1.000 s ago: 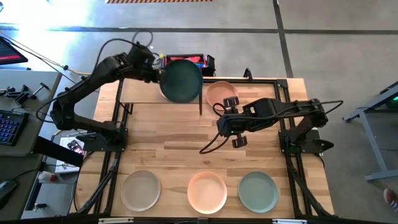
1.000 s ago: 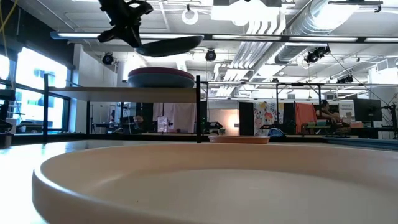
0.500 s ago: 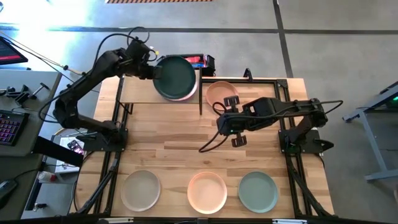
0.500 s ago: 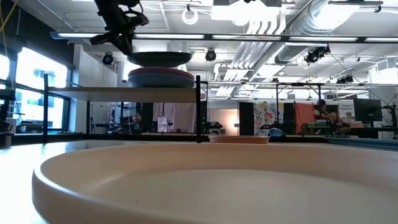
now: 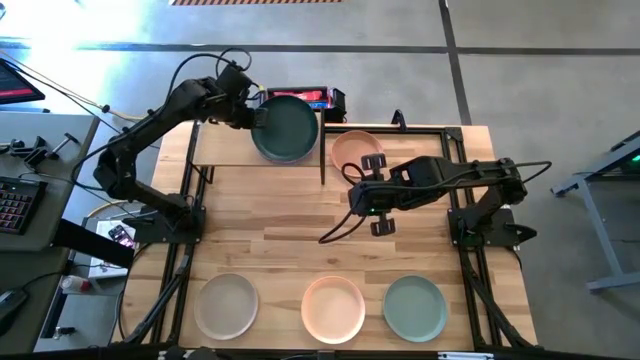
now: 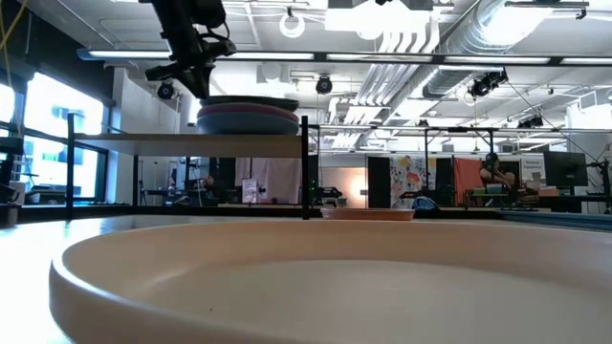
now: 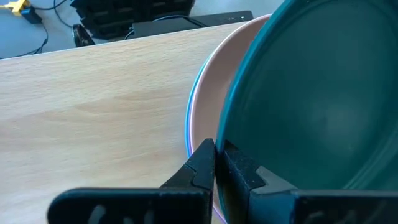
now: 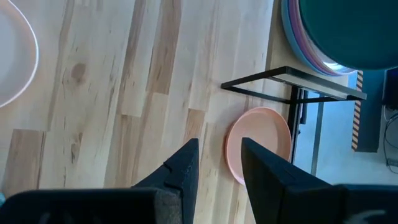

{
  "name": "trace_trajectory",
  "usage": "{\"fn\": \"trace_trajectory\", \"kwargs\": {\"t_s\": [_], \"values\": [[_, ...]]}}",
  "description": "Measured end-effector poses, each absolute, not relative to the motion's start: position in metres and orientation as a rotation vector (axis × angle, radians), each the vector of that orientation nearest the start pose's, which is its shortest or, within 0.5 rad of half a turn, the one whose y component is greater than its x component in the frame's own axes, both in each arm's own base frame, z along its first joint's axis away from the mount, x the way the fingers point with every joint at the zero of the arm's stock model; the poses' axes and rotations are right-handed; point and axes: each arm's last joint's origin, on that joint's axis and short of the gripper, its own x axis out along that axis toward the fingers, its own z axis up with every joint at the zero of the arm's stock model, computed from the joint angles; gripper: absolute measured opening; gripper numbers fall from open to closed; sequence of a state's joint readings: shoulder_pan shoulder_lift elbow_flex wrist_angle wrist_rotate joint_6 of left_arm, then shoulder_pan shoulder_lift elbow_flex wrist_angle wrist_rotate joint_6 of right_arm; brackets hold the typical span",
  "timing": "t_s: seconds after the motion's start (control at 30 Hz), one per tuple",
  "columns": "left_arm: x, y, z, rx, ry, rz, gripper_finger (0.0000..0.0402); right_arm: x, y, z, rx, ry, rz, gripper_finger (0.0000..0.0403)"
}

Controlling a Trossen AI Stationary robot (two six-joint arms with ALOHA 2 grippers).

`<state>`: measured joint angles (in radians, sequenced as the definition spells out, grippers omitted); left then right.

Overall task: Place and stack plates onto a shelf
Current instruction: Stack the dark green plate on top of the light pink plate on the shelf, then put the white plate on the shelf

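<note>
Left gripper (image 7: 216,163) clamped on rim of dark teal plate (image 5: 285,127), held level just above stack (image 6: 247,120) on shelf (image 5: 225,148) for concentric release; right gripper (image 8: 214,163), jaws apart, empty, parked beside shelf near peach plate (image 5: 357,150) on counter (image 5: 300,230).

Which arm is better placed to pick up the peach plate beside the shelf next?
Probably the right: its open gripper hovers near the peach plate, while the left gripper holds the teal plate on the shelf's stack.

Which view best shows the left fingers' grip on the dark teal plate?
Left wrist view: the left gripper pinches the round dark teal matte plate by its rim. High view shows it distantly; low view edge-on; right wrist view part of it.
</note>
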<state>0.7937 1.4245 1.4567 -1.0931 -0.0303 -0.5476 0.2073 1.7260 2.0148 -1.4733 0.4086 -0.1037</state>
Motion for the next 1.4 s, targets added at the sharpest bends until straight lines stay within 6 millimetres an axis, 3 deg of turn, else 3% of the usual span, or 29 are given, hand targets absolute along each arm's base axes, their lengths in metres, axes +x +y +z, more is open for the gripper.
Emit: {"fn": "trace_trajectory", "kwargs": {"t_s": [0.5, 0.73, 0.9, 1.4], "values": [[0.197, 0.200, 0.338, -0.887, 0.847, 0.986, 0.0064, 0.310, 0.053, 0.404, -0.435, 1.140, -0.129, 0.0099], [0.196, 0.198, 0.349, -0.898, 0.824, 0.939, 0.0089, 0.310, 0.053, 0.404, -0.435, 1.138, -0.129, 0.0099], [0.194, 0.195, 0.358, -0.870, 0.837, 0.922, 0.0095, 0.310, 0.054, 0.404, -0.434, 1.134, -0.129, 0.0099], [0.186, 0.188, 0.353, -0.893, 0.963, 0.928, 0.0095, 0.311, 0.054, 0.404, -0.434, 1.134, -0.129, 0.0099]]}}
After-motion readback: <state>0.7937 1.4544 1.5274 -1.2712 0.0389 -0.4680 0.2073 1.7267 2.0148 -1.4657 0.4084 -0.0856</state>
